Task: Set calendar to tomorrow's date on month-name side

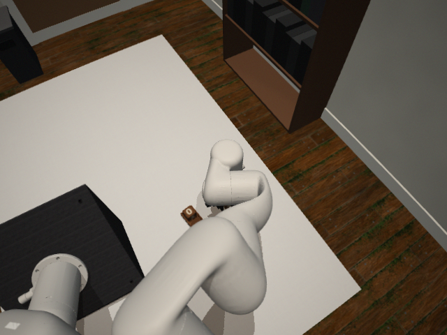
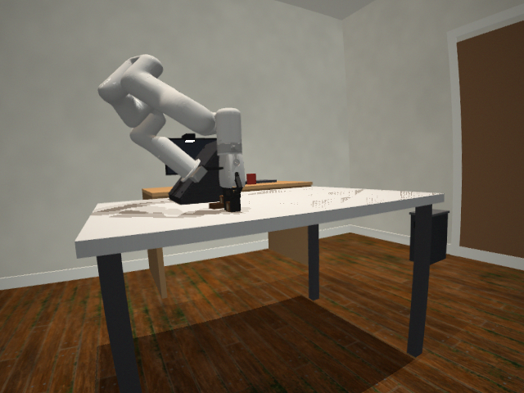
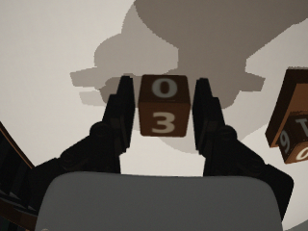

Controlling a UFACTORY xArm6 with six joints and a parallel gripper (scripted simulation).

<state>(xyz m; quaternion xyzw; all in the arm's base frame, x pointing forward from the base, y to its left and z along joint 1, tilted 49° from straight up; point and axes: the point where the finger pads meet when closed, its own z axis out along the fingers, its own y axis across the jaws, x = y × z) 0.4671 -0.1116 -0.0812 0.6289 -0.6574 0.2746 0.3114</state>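
A brown cube [image 3: 165, 106] stands on the white table, with 3 on its top face and 0 on a side face. My gripper [image 3: 164, 92] is low over it, one finger on each side of the cube, close to its sides; the fingers are partly open and not clamped. The brown calendar tray lies to the right in the wrist view with the other cube in it. In the top view that tray and cube [image 1: 189, 213] show a 0 on top, just left of my wrist. In the exterior view my gripper [image 2: 232, 204] reaches the table beside the tray [image 2: 215, 205].
A black base block [image 1: 65, 245] carries my arm at the table's near left. The table's right edge [image 1: 288, 195] is close to my wrist. A bookshelf [image 1: 288, 54] stands on the floor beyond it.
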